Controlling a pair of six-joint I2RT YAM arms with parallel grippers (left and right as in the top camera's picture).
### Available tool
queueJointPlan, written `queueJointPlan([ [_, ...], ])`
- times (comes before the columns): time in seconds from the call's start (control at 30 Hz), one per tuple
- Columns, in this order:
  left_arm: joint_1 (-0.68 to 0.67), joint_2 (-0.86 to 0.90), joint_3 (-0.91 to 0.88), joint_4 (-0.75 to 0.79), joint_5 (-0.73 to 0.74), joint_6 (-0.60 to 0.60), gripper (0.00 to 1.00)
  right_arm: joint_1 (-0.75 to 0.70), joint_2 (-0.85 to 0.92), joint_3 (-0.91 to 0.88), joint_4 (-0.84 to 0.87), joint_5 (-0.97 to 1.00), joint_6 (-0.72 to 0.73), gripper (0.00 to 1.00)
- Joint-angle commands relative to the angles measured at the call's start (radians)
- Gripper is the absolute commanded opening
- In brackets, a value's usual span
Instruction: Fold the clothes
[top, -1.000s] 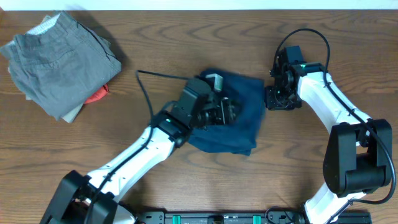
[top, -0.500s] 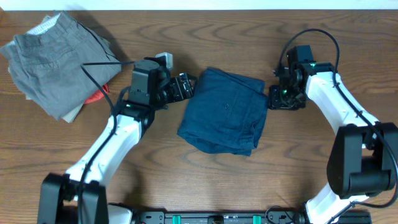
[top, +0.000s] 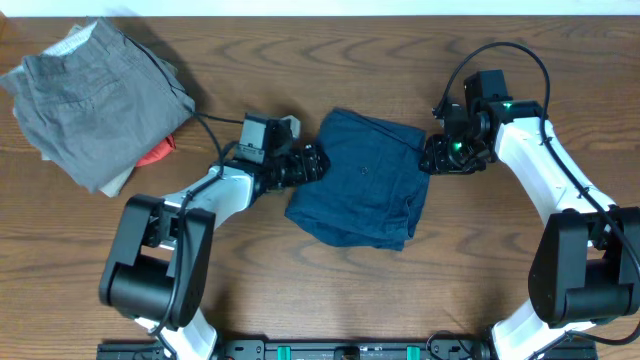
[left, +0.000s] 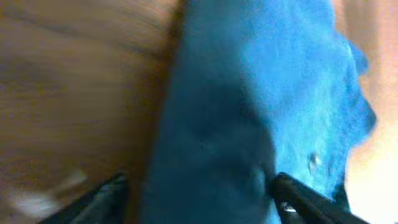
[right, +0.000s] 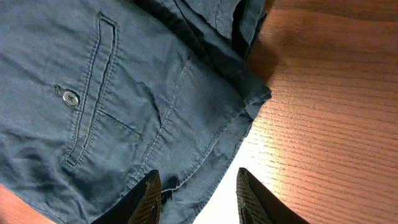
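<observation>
The navy shorts (top: 362, 190) lie folded at the centre of the bench (top: 300, 290), back pocket (right: 93, 118) facing up. The left tool (top: 312, 162) is released, its fingers spread at the shorts' left edge. The right tool (top: 432, 158) is released, its fingers apart over the right edge.

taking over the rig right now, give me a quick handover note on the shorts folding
Left hand: open, fingers either side of the left edge of the dark navy blue cotton shorts, not clamped.
Right hand: open, low over the shorts' right edge near the buttoned back pocket, holding nothing.
Shorts: mid-table on the brown wooden table, doubled into a rough rectangle, pocket side up.
Done: at least one fold looks made.
Left: edges are uneven, so probably one more fold or a tidy-up.
Folded grey-khaki shorts and a small orange-red garment lie far left, clear of both hands.
</observation>
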Motion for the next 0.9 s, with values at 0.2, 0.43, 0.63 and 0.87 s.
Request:
queueJointPlan([
  [0.2, -0.030, 0.015, 0.010, 0.014, 0.093, 0.083, 0.06, 0.004, -0.014, 0.005, -0.004, -0.011, -0.019, 0.38],
  [0.43, 0.157, -0.082, 0.169, -0.097, 0.030, 0.136, 0.06, 0.004, -0.014, 0.005, -0.018, 0.011, -0.019, 0.38],
  [0.63, 0.392, -0.165, 0.438, -0.241, -0.069, 0.229, 0.06, 0.004, -0.014, 0.005, -0.018, 0.011, -0.019, 0.38],
  [0.87, 0.702, -0.168, 0.566, -0.243, -0.070, 0.227, 0.06, 0.004, -0.014, 0.005, -0.020, 0.011, -0.014, 0.38],
])
